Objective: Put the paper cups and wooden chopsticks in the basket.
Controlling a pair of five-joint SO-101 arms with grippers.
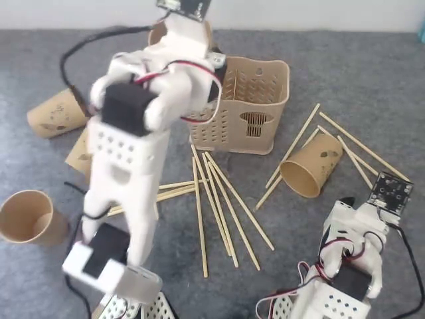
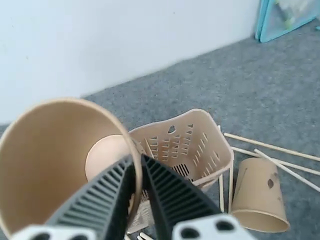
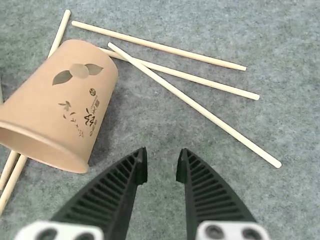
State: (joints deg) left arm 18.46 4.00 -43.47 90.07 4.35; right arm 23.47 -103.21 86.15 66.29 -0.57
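My left gripper [image 2: 135, 172] is shut on the rim of a tan paper cup [image 2: 50, 160], held up in the air just behind the beige slotted basket [image 2: 185, 145]. In the high view this cup [image 1: 157, 33] peeks out behind the left arm, at the far left side of the basket [image 1: 249, 106]. My right gripper [image 3: 161, 167] is open over the grey mat, close to a cup [image 3: 60, 110] lying on its side and apart from it. That cup [image 1: 312, 163] lies right of the basket among wooden chopsticks [image 3: 190, 102]. More chopsticks [image 1: 219, 199] lie fanned out in front of the basket.
Three more cups lie on the left: one on its side [image 1: 56, 113], one half hidden under the left arm [image 1: 80, 153], one near the front left [image 1: 26, 216]. A white wall [image 2: 125, 35] bounds the far side. The left arm [image 1: 126, 173] spans the left half of the mat.
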